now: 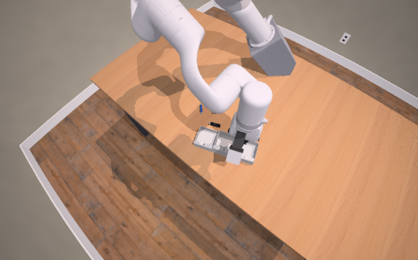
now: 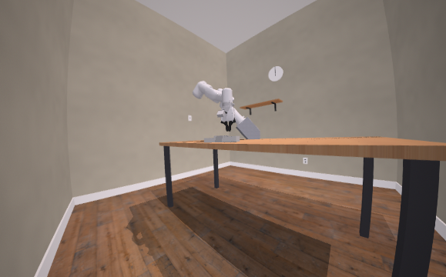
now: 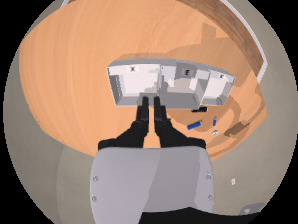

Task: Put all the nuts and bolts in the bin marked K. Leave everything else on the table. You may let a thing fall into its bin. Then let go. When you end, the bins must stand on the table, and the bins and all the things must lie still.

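Observation:
A row of joined grey bins [image 1: 226,144] stands near the table's front left edge; it also shows in the wrist view [image 3: 169,84] and side view [image 2: 221,138]. I cannot read the bins' letters. My gripper [image 3: 151,104] hangs above the bins, over the left part of the row in the wrist view, fingers slightly apart with nothing visible between them. From the side, the gripper [image 2: 227,128] is clear of the bins. From above, my wrist [image 1: 238,144] covers the bins' right part. A small blue thing [image 1: 201,108] and a small black thing [image 1: 214,124] lie on the table behind the bins.
The table edge runs close in front of the bins. The arm's grey base [image 1: 271,54] stands at the table's far side. In the wrist view, the blue thing [image 3: 194,124] and some small bits [image 3: 214,121] lie beside the bins.

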Robot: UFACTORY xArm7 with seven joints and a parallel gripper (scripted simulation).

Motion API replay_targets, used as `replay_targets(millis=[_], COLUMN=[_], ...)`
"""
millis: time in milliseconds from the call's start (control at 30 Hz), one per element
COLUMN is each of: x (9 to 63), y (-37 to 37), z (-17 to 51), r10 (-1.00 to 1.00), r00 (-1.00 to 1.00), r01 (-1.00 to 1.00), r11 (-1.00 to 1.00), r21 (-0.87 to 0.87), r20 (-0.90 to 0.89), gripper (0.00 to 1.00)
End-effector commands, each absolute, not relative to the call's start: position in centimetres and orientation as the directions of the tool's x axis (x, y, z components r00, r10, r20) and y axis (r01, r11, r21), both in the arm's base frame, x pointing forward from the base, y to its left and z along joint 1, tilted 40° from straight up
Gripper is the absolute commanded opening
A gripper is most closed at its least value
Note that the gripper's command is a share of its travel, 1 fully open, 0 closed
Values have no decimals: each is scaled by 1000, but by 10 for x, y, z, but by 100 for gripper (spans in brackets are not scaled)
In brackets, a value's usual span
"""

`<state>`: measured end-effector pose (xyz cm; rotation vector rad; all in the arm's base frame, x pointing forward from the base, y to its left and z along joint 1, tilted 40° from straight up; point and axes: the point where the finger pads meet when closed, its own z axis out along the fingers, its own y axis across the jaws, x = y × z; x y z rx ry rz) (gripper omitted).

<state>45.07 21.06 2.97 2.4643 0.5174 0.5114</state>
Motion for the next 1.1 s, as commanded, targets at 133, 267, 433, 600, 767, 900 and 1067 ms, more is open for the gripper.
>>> replay_targets(millis=[133, 267, 433, 600, 767, 900, 1067], x=[447, 448, 454, 460, 464, 469, 474], y=[236, 234, 228, 222, 219, 214, 209], z=[14, 12, 2, -8, -14, -22, -31], r10=[464, 464, 464, 464, 464, 464, 464], r00=[851, 851, 851, 851, 851, 851, 851], r01=[247, 247, 247, 247, 247, 247, 247], r11=[-766, -766, -766, -766, -766, -766, -766], r21=[593, 593, 593, 593, 593, 593, 593], r20=[245, 245, 245, 245, 245, 245, 245], gripper=[7, 7, 7, 7, 7, 7, 7])
